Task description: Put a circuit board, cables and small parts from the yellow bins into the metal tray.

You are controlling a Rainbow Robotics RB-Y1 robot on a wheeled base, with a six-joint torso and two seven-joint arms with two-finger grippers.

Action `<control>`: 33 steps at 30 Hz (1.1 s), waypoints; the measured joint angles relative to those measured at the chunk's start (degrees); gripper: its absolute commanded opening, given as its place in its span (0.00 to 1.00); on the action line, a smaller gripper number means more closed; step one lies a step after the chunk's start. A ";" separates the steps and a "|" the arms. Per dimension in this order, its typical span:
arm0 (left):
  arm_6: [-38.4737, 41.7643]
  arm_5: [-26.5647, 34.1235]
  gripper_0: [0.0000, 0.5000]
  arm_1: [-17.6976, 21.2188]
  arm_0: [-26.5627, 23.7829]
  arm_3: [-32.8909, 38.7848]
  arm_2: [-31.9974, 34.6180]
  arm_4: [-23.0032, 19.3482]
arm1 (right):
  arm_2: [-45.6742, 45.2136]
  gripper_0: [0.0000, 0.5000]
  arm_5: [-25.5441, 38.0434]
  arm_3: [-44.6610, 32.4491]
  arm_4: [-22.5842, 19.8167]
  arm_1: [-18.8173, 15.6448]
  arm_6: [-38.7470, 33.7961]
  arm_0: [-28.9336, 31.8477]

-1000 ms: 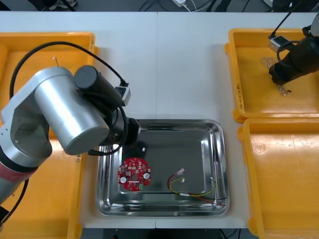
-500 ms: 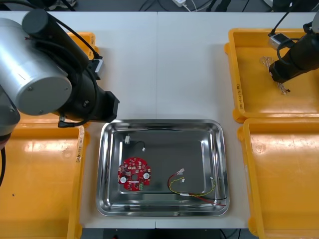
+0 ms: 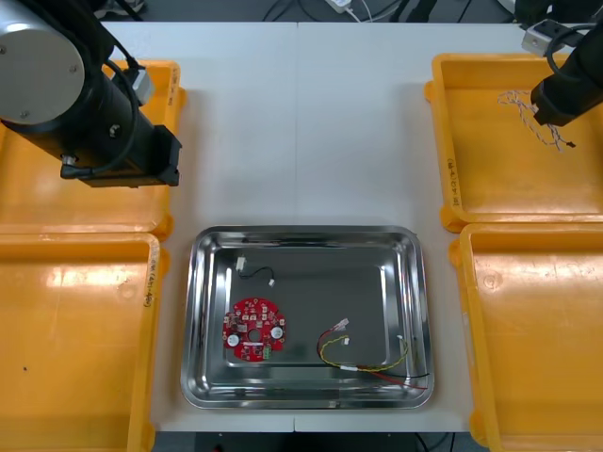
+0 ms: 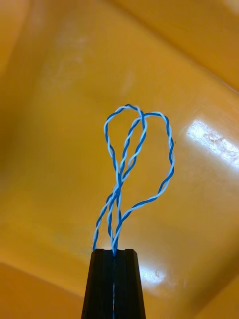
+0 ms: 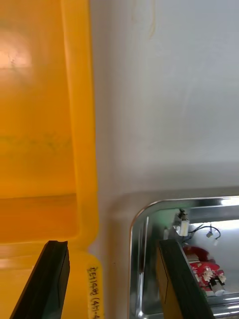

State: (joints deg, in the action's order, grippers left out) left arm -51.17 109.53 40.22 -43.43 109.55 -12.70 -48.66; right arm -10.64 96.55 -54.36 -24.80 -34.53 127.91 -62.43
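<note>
Right gripper [image 4: 113,252] risen, twisted blue-white cable [image 4: 119,182] pinched, looped

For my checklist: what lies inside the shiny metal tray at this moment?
Inside the shiny metal tray lie a round red circuit board, a black cable and a red and yellow cable. Nothing covers them.

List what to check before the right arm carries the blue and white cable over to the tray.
1. Grip: right gripper shut on the twisted blue and white cable: ok.
2. Lift: cable loops off the floor of the far right bin: cannot tell.
3. Drop spot: bare patch in the metal tray between the black cable and the red and yellow cable: ok.
4. Other arm: left gripper, open, back by the far left bin, off the tray: ok.
</note>
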 measured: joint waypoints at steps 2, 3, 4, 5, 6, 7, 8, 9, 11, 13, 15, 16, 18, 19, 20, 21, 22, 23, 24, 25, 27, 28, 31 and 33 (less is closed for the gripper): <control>-3.00 0.00 1.00 0.23 -0.92 -2.36 0.17 0.08 | -0.01 0.00 2.75 -2.17 0.00 0.00 -0.02 0.00; -5.03 0.01 1.00 0.32 -1.28 -3.47 0.26 0.24 | -0.01 0.00 4.07 -3.27 0.00 0.00 -0.04 0.00; -7.44 0.01 1.00 0.40 -1.62 -4.63 0.43 0.49 | -0.01 0.00 5.64 -4.57 0.00 0.00 -0.09 0.00; -9.71 0.01 1.00 0.47 -1.84 -5.51 0.65 0.77 | -0.03 0.00 7.23 -5.85 0.00 -0.01 -0.16 0.01; -12.07 0.01 1.00 0.50 -1.97 -6.41 0.97 1.23 | -0.06 0.00 8.74 -7.26 0.00 -0.01 -0.17 0.07; -14.24 0.01 1.00 0.50 -2.02 -7.19 1.37 1.73 | -0.16 0.00 10.31 -8.94 0.00 -0.01 -0.20 0.24; -16.01 -0.01 1.00 0.51 -2.02 -7.99 1.77 2.25 | -0.26 0.00 11.63 -10.75 0.00 -0.01 -0.25 0.52; -17.43 -0.13 1.00 0.52 -2.02 -8.83 2.18 2.75 | -0.34 0.00 12.54 -12.89 -0.01 -0.01 -0.40 1.01; -18.83 -0.77 1.00 0.55 -2.03 -10.57 2.79 4.00 | -0.48 0.00 13.08 -18.73 -0.13 -0.01 -1.02 2.62; -19.01 -1.61 1.00 0.64 -2.03 -12.18 3.15 5.11 | -0.54 0.00 13.13 -24.12 -0.79 -0.02 -1.51 4.53; -19.02 -2.51 1.00 0.75 -2.03 -13.59 3.41 5.87 | -0.55 0.00 13.16 -27.82 -2.56 -0.02 -1.76 6.16; -19.06 -3.10 1.00 0.84 -2.03 -14.29 3.51 6.26 | -0.55 0.00 13.16 -29.40 -4.07 -0.02 -2.00 6.90; -19.48 -4.40 1.00 0.94 -2.03 -15.62 3.82 7.02 | -0.55 0.00 13.17 -32.02 -6.77 -0.02 -2.79 8.19; -19.72 -5.00 1.00 0.97 -2.03 -16.23 4.01 7.30 | -0.55 0.00 13.18 -33.19 -7.84 -0.02 -3.21 8.71; -20.09 -5.76 1.00 0.98 -2.03 -16.89 4.24 7.55 | -0.52 0.00 13.19 -34.62 -9.08 -0.02 -3.53 9.28; -20.86 -6.61 1.00 0.98 -2.03 -17.66 4.47 7.80 | -0.47 0.00 13.19 -36.25 -10.35 -0.02 -3.76 9.89; -21.88 -7.42 1.00 0.98 -2.03 -18.38 4.71 8.02 | -0.30 0.00 13.20 -38.00 -11.56 -0.02 -3.95 10.55; -23.23 -8.38 1.00 0.99 -2.03 -19.03 4.92 8.23 | 0.07 0.00 13.21 -40.20 -12.83 -0.02 -4.14 11.26; -24.94 -9.46 1.00 0.99 -2.03 -19.75 5.10 8.42 | 0.63 0.00 13.21 -42.47 -13.85 -0.02 -4.33 12.05; -26.70 -10.56 1.00 1.00 -2.03 -20.46 5.22 8.57 | 1.42 0.00 13.21 -44.80 -14.80 -0.02 -4.46 12.84; -29.70 -12.73 1.00 1.00 -2.03 -21.84 5.31 8.77 | 3.46 0.00 13.21 -49.08 -16.91 -0.02 -4.95 14.26; -30.94 -13.73 1.00 1.01 -2.03 -22.59 5.32 8.93 | 4.68 0.00 13.22 -50.85 -18.12 -0.02 -5.62 14.88; -31.95 -16.48 1.00 1.01 -2.03 -24.85 5.32 9.39 | 8.51 0.00 13.22 -54.91 -21.81 -0.03 -11.15 16.16; -31.95 -18.17 1.00 1.01 -2.03 -26.41 5.32 9.61 | 10.99 0.00 13.22 -56.81 -23.75 -0.03 -14.83 16.53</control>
State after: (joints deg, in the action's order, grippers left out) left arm -83.12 91.37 41.24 -45.46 83.14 -7.38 -39.04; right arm 0.35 109.76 -111.17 -48.55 -34.56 113.08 -45.89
